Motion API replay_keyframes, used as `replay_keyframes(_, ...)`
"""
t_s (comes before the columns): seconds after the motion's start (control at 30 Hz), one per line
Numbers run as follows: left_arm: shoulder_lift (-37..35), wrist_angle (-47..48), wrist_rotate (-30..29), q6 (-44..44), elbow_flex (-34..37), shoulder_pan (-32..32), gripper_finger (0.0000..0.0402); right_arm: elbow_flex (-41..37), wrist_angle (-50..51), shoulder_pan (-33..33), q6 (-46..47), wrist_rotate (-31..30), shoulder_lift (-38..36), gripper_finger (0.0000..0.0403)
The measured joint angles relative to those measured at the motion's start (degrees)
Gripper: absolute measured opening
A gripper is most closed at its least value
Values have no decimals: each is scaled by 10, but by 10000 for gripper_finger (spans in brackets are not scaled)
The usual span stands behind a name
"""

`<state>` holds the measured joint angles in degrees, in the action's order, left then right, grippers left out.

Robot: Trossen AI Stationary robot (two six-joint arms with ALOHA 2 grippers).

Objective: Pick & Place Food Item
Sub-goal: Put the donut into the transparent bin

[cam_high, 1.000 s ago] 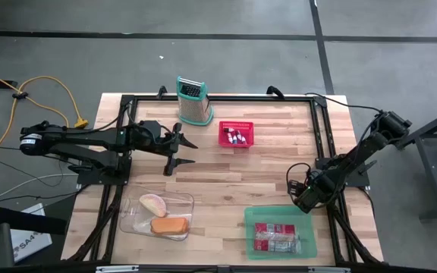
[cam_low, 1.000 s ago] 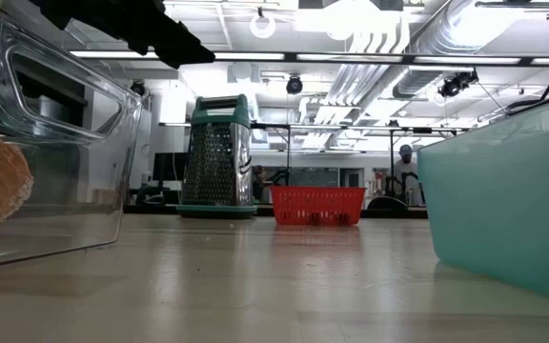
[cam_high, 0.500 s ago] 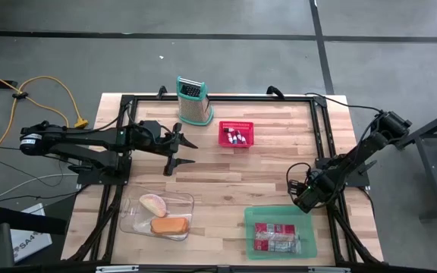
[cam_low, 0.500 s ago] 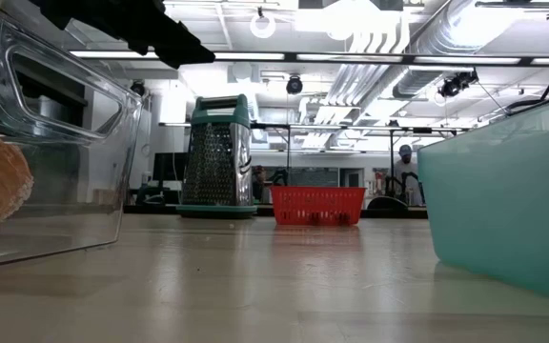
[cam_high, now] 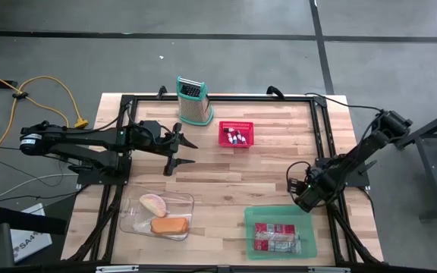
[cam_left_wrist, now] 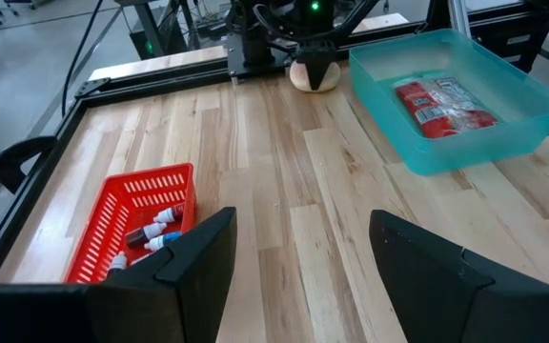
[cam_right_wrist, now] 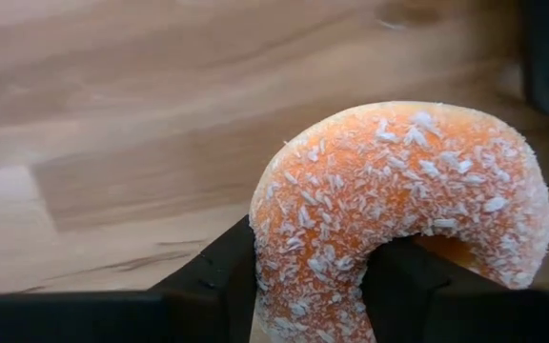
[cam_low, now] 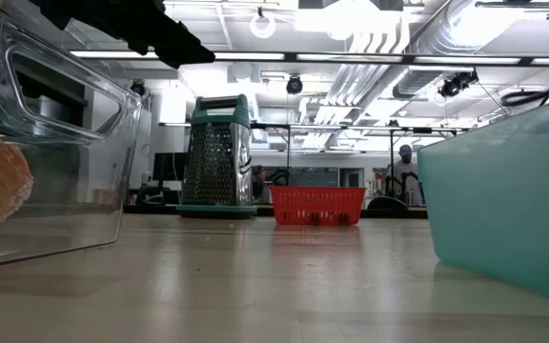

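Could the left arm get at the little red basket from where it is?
Probably yes. The left gripper hangs with jaws open beside the red basket, and only bare table lies between them; the grater stands off to one side.

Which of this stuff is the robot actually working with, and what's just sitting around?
In use:
- doughnut, gripped by the right hand
- teal bin, possibly its target

Lying about:
- grater
- red basket of small bottles
- clear tray with bread
- left hand, open, waiting
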<state>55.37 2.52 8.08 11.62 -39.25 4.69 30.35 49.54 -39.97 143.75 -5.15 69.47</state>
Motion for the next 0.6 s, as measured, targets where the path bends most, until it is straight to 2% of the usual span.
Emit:
replay_keyframes(0.17,0,0,0,0,0,0,232,0,3,0,-14,-46,-17,146)
replay_keyframes(0.4,0,0,0,0,0,0,232,0,6,0,-45,-151,-33,146)
replay_keyframes(0.6,0,0,0,0,0,0,232,0,-13,0,-81,-216,-53,146)
